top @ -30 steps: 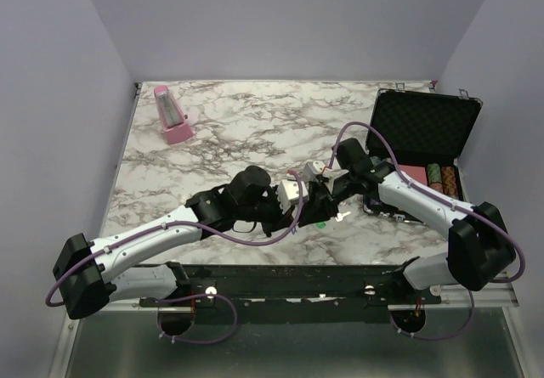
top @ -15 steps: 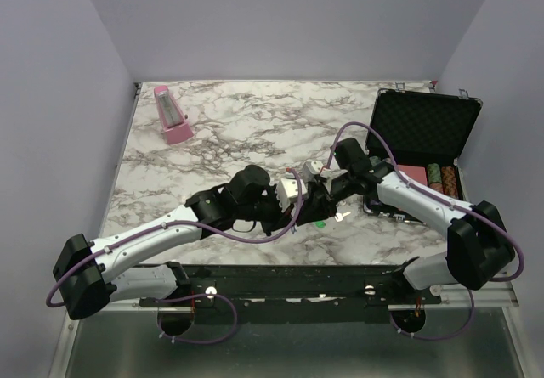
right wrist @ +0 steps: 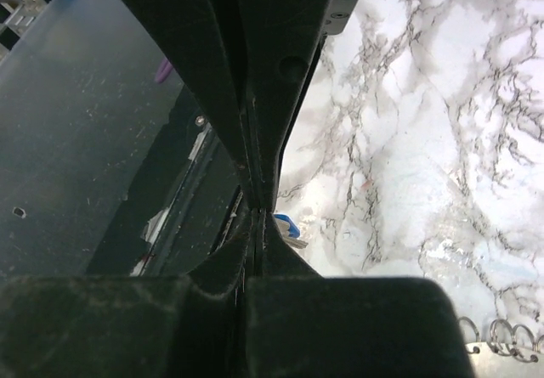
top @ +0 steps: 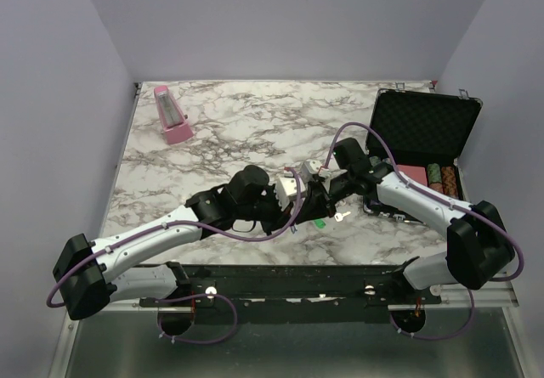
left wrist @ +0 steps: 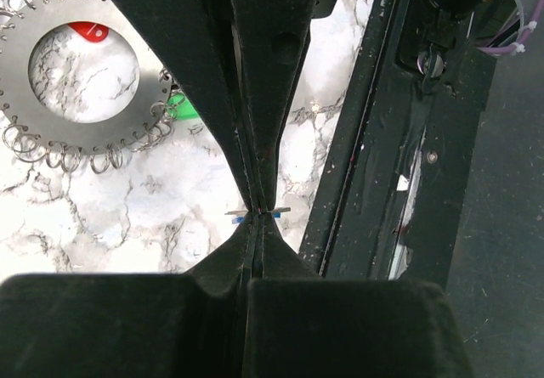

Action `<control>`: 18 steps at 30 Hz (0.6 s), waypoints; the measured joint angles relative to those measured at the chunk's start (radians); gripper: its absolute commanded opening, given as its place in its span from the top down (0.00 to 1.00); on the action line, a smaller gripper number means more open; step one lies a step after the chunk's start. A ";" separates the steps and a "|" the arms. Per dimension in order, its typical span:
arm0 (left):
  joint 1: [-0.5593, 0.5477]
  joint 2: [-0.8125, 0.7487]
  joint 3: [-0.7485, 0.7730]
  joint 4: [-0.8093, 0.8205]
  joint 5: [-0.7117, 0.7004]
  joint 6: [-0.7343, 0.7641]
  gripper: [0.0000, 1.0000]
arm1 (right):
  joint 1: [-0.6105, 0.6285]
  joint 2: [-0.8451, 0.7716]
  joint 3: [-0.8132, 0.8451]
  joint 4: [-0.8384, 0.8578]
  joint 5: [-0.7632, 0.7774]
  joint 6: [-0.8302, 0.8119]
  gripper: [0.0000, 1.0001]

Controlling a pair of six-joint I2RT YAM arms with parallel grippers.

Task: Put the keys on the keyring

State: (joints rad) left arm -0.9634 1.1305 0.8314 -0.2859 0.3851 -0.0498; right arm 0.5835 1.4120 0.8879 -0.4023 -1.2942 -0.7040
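Note:
In the top view my left gripper [top: 292, 222] and right gripper [top: 314, 196] meet tip to tip over the front middle of the table. Both are shut, pinching one tiny blue-headed key, seen edge-on in the left wrist view [left wrist: 257, 213] and beside my fingers in the right wrist view [right wrist: 286, 223]. The keyring [left wrist: 34, 110], a flat grey disc with wire loops round its rim, lies on the marble to the left gripper's upper left. A red key head [left wrist: 89, 31] shows at its hole and a green one [left wrist: 180, 106] at its rim. A few loops show in the right wrist view [right wrist: 501, 337].
A green key [top: 320, 222] and a silver key [top: 340, 217] lie on the marble just below the grippers. An open black case [top: 425, 127] with stacked chips [top: 442, 177] stands at the right. A pink object [top: 172, 116] stands at the far left. The black front rail [left wrist: 374, 183] is close.
The right gripper has shifted slightly, still tip to tip with the left. Nothing else has moved.

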 measured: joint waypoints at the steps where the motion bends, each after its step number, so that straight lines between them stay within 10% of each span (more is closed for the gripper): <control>1: 0.000 0.000 -0.005 0.007 -0.003 -0.005 1.00 | 0.000 0.000 0.000 0.000 0.003 0.002 0.99; 4: 0.000 -0.001 -0.017 0.025 -0.015 -0.024 1.00 | 0.000 0.000 0.000 -0.001 0.013 0.004 1.00; 11: 0.000 -0.106 -0.148 0.177 -0.108 -0.110 0.36 | 0.000 0.000 0.000 0.000 0.018 0.006 1.00; 18: 0.002 -0.436 -0.441 0.443 -0.191 -0.189 0.18 | -0.026 -0.002 0.001 -0.010 -0.019 -0.011 1.00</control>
State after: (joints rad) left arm -0.9611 0.6949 0.3904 0.1566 0.1940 -0.2390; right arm 0.5579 1.4097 0.8886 -0.4118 -1.3128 -0.7147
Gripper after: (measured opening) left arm 0.772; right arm 0.007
